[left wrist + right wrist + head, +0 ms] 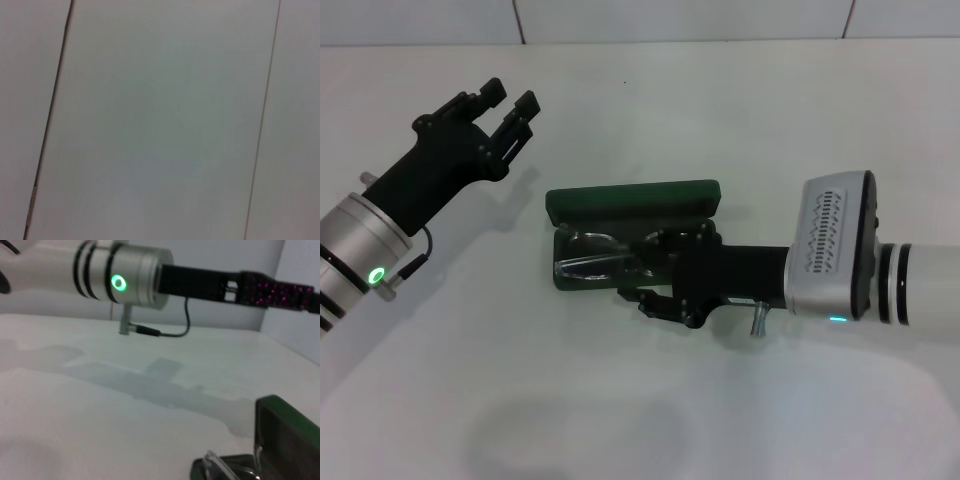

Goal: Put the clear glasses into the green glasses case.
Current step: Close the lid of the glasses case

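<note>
1. Two arms over a white table (650, 100); notes run from the near edge outward.
2. Right arm enters low from the right side, silver wrist and black hand stretched toward the centre. The right gripper (672, 272) sits at the open case, its dark fingers (660, 305) straddling the tray's near edge and its right end. Cannot tell from the head view whether they are spread or pinching anything.
3. The green glasses case (632, 200) lies open at mid-table, lid standing up along the far side, tray toward the robot.
4. The clear glasses (592, 260) lie inside the tray, toward its left end; one transparent arm shows as a pale streak across the dark lining. In the right wrist view a clear arm tip (216, 463) pokes up above the tray beside the raised green lid.
5. Farther off and to the left, the left gripper (504, 106) hangs above bare table, well apart from the case, fingers parted with a narrow gap between them, nothing held.
</note>
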Motion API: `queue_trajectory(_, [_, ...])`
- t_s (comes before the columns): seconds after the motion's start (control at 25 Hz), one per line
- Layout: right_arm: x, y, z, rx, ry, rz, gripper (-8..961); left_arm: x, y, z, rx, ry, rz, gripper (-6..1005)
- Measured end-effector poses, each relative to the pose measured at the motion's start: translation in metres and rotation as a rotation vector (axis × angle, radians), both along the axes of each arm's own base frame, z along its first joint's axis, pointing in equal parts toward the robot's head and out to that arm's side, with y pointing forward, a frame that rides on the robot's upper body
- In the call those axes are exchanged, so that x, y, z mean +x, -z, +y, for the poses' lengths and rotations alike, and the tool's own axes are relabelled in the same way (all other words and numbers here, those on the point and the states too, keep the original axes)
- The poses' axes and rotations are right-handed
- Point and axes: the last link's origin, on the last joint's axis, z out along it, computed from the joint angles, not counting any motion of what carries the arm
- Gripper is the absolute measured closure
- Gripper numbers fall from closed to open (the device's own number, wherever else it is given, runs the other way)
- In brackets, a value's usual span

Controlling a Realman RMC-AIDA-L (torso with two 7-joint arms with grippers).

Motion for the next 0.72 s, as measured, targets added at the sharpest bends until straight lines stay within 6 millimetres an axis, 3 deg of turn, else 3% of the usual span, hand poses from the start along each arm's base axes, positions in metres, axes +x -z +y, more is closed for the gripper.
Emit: queue_trajectory(0.72, [-0.0056,-0.0024,-0.002,-0.025,0.019,0.048,464,-0.0036,-0.0004,-0.0027,-0.001,-0.011,0.0,539])
